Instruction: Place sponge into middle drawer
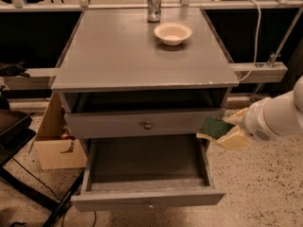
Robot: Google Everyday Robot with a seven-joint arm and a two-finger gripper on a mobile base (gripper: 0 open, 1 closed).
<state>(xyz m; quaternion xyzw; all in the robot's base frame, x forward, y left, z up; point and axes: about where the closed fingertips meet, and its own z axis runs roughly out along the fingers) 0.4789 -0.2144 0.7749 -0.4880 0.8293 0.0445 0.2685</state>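
The sponge (213,127), dark green on top with pale yellow foam below, is held in my gripper (228,132). The gripper is shut on it at the right side of the cabinet, level with the upper drawer front. It hangs just above the right rear corner of the open middle drawer (147,198). The drawer is pulled out and its grey floor shows nothing in it. My white arm (277,117) comes in from the right edge.
The upper drawer front (142,125) with a round knob is shut. On the cabinet top stand a cream bowl (173,33) and a can (153,5). A cardboard box (53,141) stands at the left on the floor. A black stand leg (28,183) runs by the drawer's left corner.
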